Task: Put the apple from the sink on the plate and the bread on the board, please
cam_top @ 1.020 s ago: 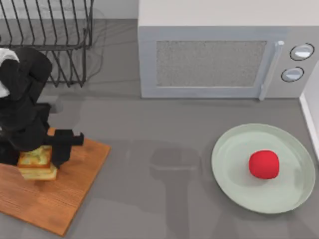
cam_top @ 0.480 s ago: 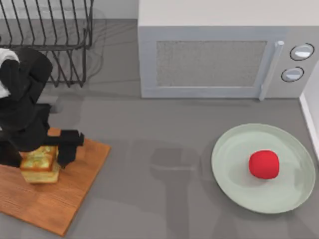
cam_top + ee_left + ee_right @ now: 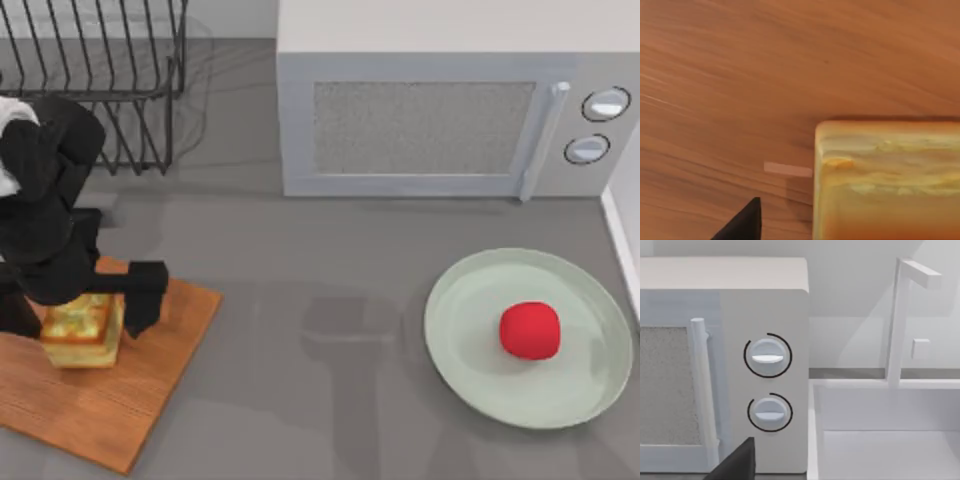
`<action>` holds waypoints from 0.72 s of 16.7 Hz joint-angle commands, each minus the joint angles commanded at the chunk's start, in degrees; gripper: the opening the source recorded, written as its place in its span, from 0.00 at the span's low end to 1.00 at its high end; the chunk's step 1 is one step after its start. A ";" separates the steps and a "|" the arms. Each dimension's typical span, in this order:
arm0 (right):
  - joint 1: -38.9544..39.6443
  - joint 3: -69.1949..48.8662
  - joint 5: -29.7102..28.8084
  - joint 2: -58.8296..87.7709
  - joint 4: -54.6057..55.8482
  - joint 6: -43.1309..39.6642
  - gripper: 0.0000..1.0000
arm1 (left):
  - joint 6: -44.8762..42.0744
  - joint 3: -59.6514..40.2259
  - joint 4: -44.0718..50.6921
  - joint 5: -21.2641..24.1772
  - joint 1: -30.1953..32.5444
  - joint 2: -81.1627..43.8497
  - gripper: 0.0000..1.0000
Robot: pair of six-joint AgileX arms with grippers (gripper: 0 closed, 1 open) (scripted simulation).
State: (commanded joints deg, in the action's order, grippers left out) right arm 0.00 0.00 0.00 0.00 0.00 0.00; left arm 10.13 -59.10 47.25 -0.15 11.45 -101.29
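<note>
The left gripper point(image 3: 85, 300) stands open directly over the bread point(image 3: 82, 331), its fingers either side and apart from it. The bread rests on the board point(image 3: 150, 370) at the surface's left; the apple point(image 3: 529, 330) sits on the plate point(image 3: 460, 330) at right. Only a straight upward retreat seems left.

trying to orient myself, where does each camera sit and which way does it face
Top view: above the table, looking down; left gripper over the bread on the board; apple on the plate.
Left wrist view: close above the board and bread, shared with the top view; one fingertip.
Right wrist view: faces the microwave and sink; one fingertip.
</note>
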 joint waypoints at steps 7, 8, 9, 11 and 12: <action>0.00 0.00 0.00 0.00 0.00 0.00 1.00 | -1.33 6.61 -6.33 -0.09 -1.41 11.26 1.00; 0.00 0.00 0.00 0.00 0.00 0.00 1.00 | -1.75 8.87 -8.12 -0.06 -1.80 14.97 1.00; 0.00 0.00 0.00 0.00 0.00 0.00 1.00 | -2.20 11.40 -10.02 -0.02 -2.23 19.22 1.00; 0.00 0.00 0.00 0.00 0.00 0.00 1.00 | -3.12 17.15 -14.05 0.11 -3.19 29.22 1.00; 0.00 0.00 0.00 0.00 0.00 0.00 1.00 | -3.58 20.30 -16.16 0.18 -3.73 34.86 1.00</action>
State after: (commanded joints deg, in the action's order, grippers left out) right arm 0.00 0.00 0.00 0.00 0.00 0.00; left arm 6.55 -38.80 31.09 0.04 7.72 -66.43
